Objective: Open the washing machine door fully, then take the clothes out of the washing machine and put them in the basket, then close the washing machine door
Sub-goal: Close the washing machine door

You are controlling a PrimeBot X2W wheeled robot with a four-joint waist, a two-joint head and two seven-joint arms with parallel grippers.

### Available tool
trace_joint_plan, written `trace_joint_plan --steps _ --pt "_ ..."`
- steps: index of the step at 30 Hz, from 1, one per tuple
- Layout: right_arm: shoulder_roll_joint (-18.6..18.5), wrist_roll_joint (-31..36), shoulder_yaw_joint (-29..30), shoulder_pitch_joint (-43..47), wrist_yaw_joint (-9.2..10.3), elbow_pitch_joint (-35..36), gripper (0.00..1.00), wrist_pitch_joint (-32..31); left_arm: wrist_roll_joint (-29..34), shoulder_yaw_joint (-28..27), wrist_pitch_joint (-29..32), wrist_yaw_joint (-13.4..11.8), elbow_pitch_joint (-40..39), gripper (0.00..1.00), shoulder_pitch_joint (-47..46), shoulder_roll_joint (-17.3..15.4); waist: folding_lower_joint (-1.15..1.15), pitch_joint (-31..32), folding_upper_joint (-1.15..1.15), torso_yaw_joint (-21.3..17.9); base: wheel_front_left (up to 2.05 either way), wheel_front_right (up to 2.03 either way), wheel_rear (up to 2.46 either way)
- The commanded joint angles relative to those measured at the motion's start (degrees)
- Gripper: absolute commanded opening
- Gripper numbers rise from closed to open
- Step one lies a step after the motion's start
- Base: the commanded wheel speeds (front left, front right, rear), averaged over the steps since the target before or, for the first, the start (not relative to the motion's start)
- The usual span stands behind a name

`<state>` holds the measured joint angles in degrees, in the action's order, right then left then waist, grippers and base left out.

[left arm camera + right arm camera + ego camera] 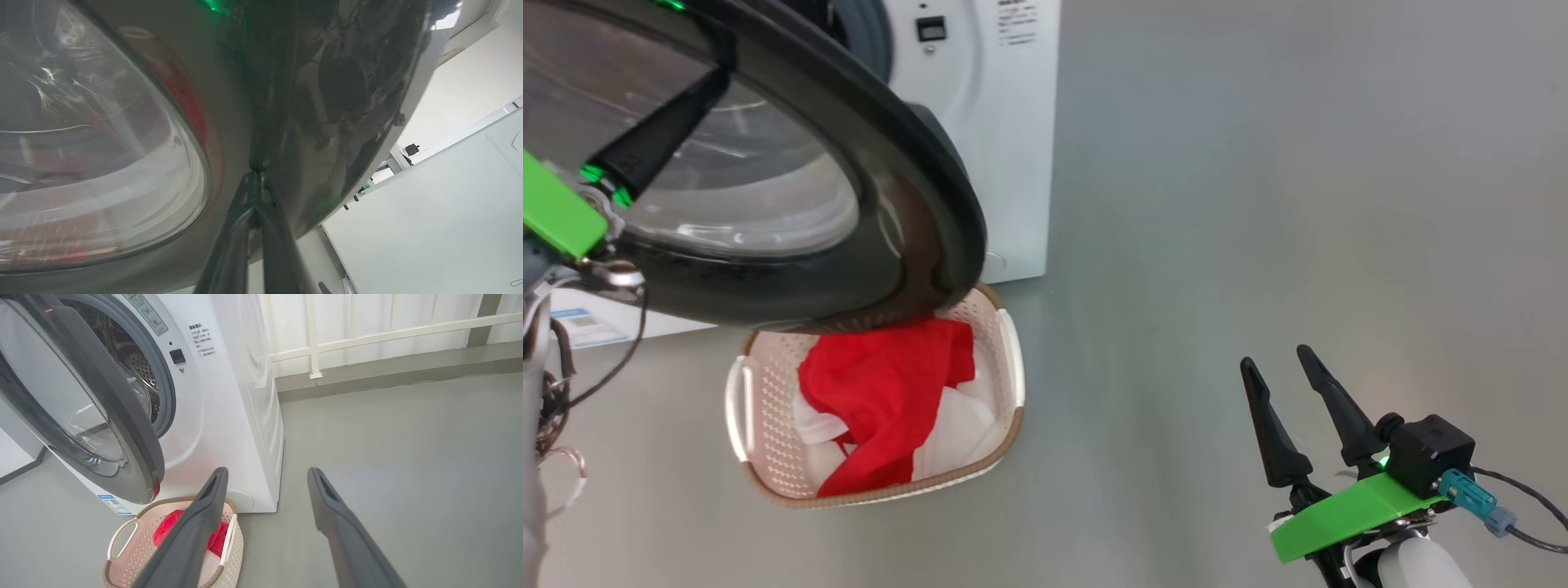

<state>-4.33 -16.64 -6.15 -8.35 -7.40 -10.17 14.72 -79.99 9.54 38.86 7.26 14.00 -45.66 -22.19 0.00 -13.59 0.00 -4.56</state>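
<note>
Pushing the round glossy black-rimmed glass door (pixel 931 188), upper left, is best done steadily with the left gripper (pixel 256 173), fingers closed, nothing held; the right gripper (pixel 1274 357), lower right, is open and empty.

- Here's the right gripper (pixel 266 473), fingers spread wide over grey floor (pixel 408 457).
- The washing machine door (pixel 126 424) stands ajar, drum (pixel 141 367) showing.
- Red clothes (pixel 167 531) lie in the basket (pixel 135 555) beneath it.
</note>
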Motion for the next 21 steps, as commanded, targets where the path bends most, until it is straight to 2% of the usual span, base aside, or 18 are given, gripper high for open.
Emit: trace_joint_plan --steps 1,9,17,18,19,21 --pt "0.35 0.79 -1.02 -1.45 -0.09 1.57 1.0 0.28 0.76 -1.45 -0.87 0.23 -0.36 0.0 -2.63 -3.56 0.0 -0.89 0.0 -1.46 0.0 0.0 0.0" --pt "0.57 1.14 -0.23 -0.7 -0.09 1.46 1.0 0.28 -0.84 1.32 -3.91 0.23 1.65 0.0 -2.15 -5.27 0.0 0.11 0.0 -0.78 0.0 0.0 0.0" --pt "-0.17 1.19 -0.61 -0.44 -0.09 0.98 1.0 0.28 -2.76 4.12 -6.22 0.23 -1.61 0.0 3.22 -7.11 0.0 2.02 0.0 1.44 0.0 0.0 0.0" --pt "-0.28 1.18 -0.65 -0.29 -0.09 0.92 1.0 0.28 -2.98 4.28 -6.88 0.23 -1.98 0.04 4.42 -7.32 0.0 2.34 0.0 1.73 0.0 0.0 0.0" --pt "-0.36 1.16 -0.66 -0.14 -0.09 0.87 1.0 0.28 -3.07 4.43 -7.64 0.23 -2.37 0.19 5.65 -7.55 0.0 2.61 0.0 1.99 0.0 0.0 0.0" --pt "-0.5 1.08 -0.79 0.16 -0.09 0.84 1.0 0.28 -3.32 4.78 -9.13 0.23 -3.33 0.37 8.46 -8.09 0.0 3.09 0.0 2.39 0.0 0.0 0.0"
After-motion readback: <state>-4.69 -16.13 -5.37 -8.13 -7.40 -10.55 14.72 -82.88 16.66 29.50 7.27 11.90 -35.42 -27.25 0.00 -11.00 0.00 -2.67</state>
